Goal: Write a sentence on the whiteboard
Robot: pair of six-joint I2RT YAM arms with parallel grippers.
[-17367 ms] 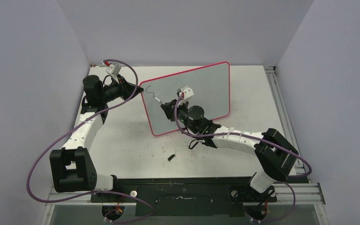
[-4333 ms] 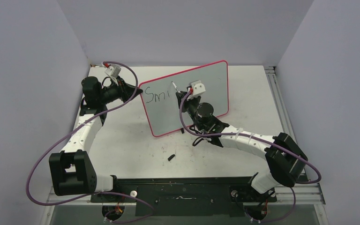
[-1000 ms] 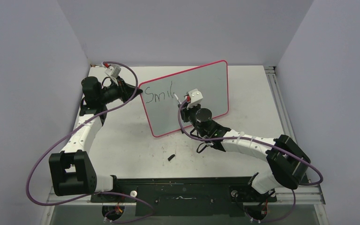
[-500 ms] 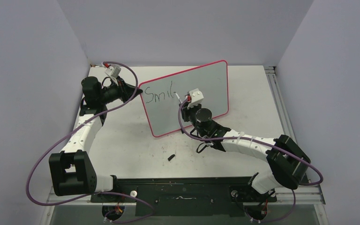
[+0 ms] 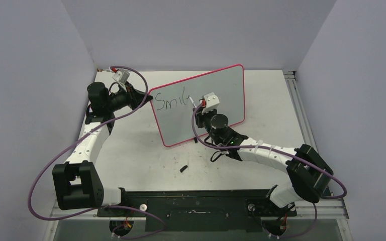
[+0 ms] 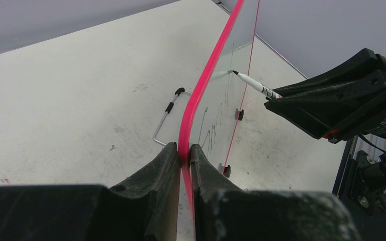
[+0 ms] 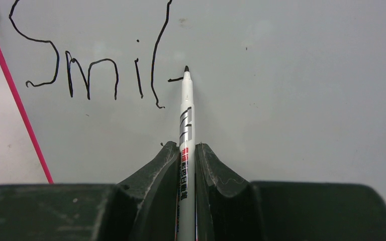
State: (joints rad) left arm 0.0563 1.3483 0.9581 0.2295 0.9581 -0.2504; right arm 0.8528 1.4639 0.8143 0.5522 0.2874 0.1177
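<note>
While a small black piece (image 5: 183, 168) lies on the desk (image 5: 130, 150) nearest me, I see my right claw (image 7: 186, 148) pinching a marker (image 7: 186, 108), tip touching the whiteboard (image 5: 228, 93) standing mid-desk. Farther left, my left claw (image 6: 183, 150) pinches its pink rim.

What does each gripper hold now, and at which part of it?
The left gripper pinches the whiteboard by its pink-red rim. The right gripper clamps the marker around its barrel.
</note>
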